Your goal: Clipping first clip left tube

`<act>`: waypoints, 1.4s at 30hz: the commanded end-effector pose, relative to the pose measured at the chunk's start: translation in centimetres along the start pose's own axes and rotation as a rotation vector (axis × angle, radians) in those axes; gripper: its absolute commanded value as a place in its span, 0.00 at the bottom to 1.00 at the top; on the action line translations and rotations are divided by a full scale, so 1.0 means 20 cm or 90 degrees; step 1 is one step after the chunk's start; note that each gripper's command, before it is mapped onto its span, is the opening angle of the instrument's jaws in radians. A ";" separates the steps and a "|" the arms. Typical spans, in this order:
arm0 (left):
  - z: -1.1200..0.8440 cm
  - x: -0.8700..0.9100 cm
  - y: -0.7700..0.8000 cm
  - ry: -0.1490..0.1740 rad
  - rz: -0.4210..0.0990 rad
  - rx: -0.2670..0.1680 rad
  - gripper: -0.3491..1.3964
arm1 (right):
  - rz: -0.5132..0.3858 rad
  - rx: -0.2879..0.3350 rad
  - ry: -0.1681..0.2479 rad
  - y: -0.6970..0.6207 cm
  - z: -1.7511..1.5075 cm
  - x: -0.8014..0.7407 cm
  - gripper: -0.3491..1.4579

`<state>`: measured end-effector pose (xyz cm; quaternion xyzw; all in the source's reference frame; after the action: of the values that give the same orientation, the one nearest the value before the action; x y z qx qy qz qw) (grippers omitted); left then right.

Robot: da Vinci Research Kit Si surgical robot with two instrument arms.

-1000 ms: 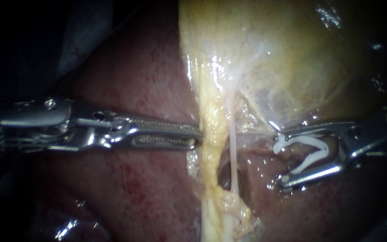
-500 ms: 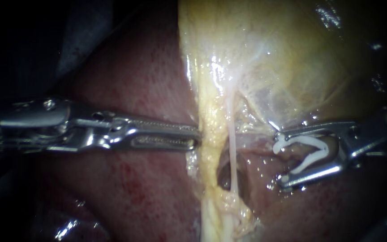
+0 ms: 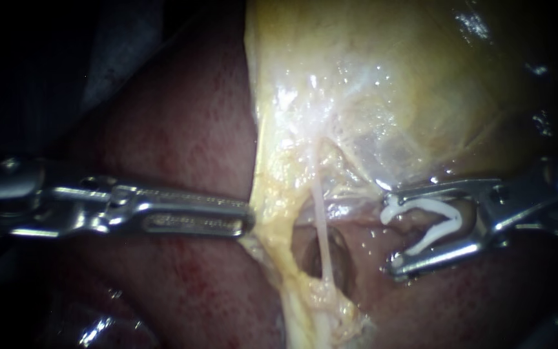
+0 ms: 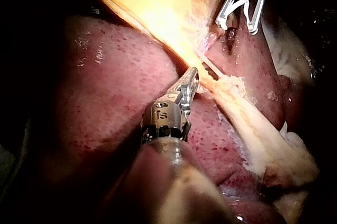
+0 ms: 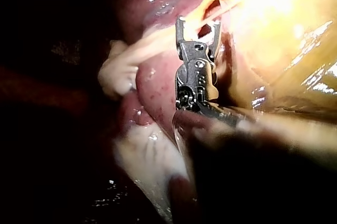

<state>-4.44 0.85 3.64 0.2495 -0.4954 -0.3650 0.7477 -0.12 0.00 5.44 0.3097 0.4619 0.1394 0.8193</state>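
The left instrument (image 3: 243, 220) has drawn toward the left of the frame. Its jaws are clamped on the edge of the yellow tissue (image 3: 272, 200) and drag it along, so the gap behind the tube (image 3: 321, 226) is wider. The right instrument (image 3: 389, 234) has edged closer, its spread jaws holding the open white clip (image 3: 421, 205), not yet around the tube. The tube runs thin, pale and taut through mid-frame, probably bare enough to clip. Behind lie liver (image 3: 182, 129) and gallbladder (image 3: 408, 84).

Left instrument (image 3: 243, 220) comes in level, hand clamped on the edge of the yellow tissue (image 3: 272, 207). Right instrument (image 3: 389, 231) hand spread wide, both jaws seating a white clip (image 3: 421, 205).
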 end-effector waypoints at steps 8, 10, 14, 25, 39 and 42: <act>0.000 -0.001 -0.005 -0.004 -0.001 0.000 0.00 | 0.002 -0.006 0.000 -0.003 0.009 0.004 0.50; 0.000 -0.001 -0.006 -0.004 -0.001 0.000 0.00 | 0.002 -0.009 0.001 -0.003 0.012 0.004 0.50; 0.000 -0.001 -0.006 -0.005 -0.001 0.001 0.00 | 0.001 -0.009 -0.001 -0.004 0.019 0.004 0.50; -0.001 -0.003 -0.007 -0.007 -0.002 0.003 0.00 | -0.014 0.011 -0.014 -0.004 0.041 -0.008 0.50; -0.002 -0.005 -0.010 -0.011 -0.003 0.004 0.00 | -0.028 0.022 -0.022 0.002 0.054 -0.019 0.50; -0.002 -0.005 -0.011 -0.013 -0.003 0.005 0.00 | -0.028 0.021 -0.022 0.004 0.055 -0.020 0.50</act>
<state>-4.50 0.80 3.41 0.2505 -0.5037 -0.3675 0.7406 0.60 -0.56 6.19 0.3152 0.4565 0.1077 0.8250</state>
